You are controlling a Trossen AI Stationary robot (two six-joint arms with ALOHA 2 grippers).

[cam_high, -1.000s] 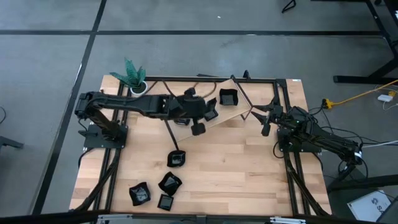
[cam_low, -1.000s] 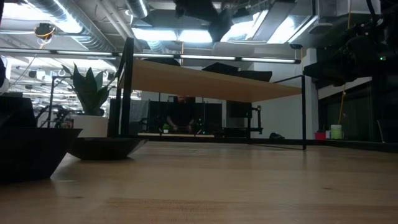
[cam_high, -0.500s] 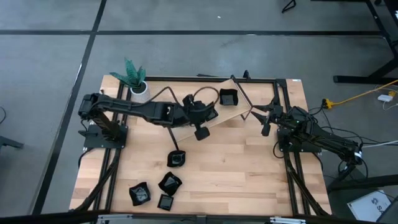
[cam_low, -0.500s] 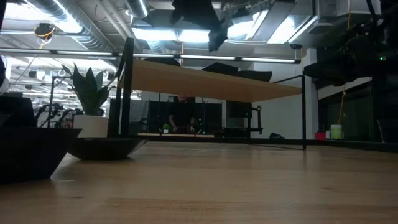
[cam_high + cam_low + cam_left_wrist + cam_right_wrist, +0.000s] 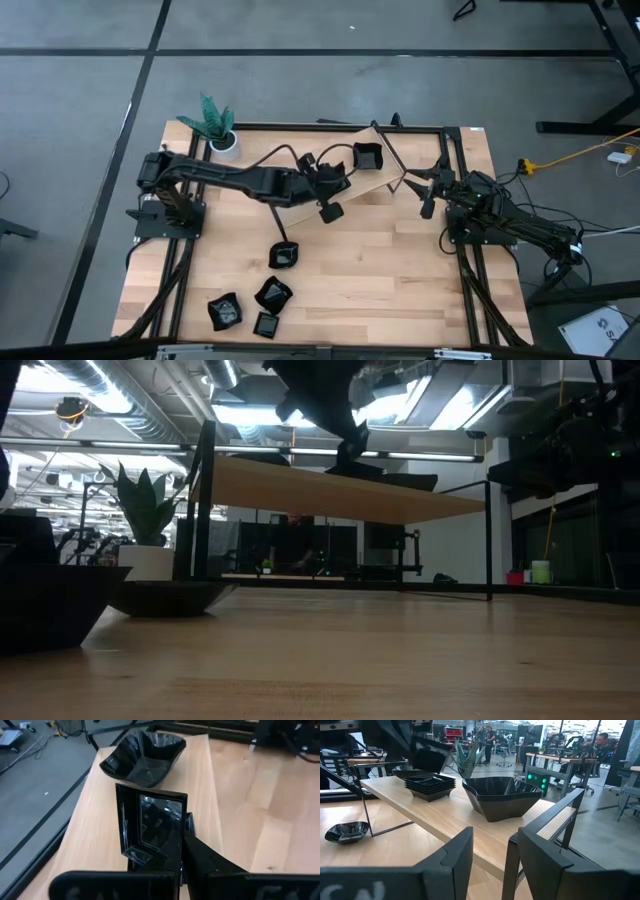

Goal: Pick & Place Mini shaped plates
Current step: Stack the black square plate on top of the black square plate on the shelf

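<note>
My left gripper (image 5: pixel 335 186) reaches over the raised wooden shelf (image 5: pixel 375 183) and is shut on a glossy black square plate (image 5: pixel 150 822). In the right wrist view this plate (image 5: pixel 427 757) hangs just above a stack of square plates (image 5: pixel 430 785) on the shelf. A stack of leaf-like plates (image 5: pixel 502 796) rests on its base farther along the shelf (image 5: pixel 145 752). Several more black plates (image 5: pixel 273 294) lie on the table near its near edge. My right gripper (image 5: pixel 490 865) is open and waits beside the shelf's right end (image 5: pixel 430 192). My left gripper holds the square plate by its rim near one corner (image 5: pixel 172 852), pinched between the two fingers (image 5: pixel 205 862). The fingers slant down from the table's left side. The plate is lifted clear, tilted steeply with its hollow toward the wrist camera.
A white pot with a green plant (image 5: pixel 215 125) stands at the far left corner. A black metal frame (image 5: pixel 455 150) runs around the table and the shelf stands on its own black metal legs. One plate (image 5: pixel 345 831) lies on the table under the shelf's edge. Bare wood (image 5: pixel 390 260) lies right of the loose plates.
My left gripper has come down with the square plate toward the stack on the shelf. It has stayed shut on the plate.
</note>
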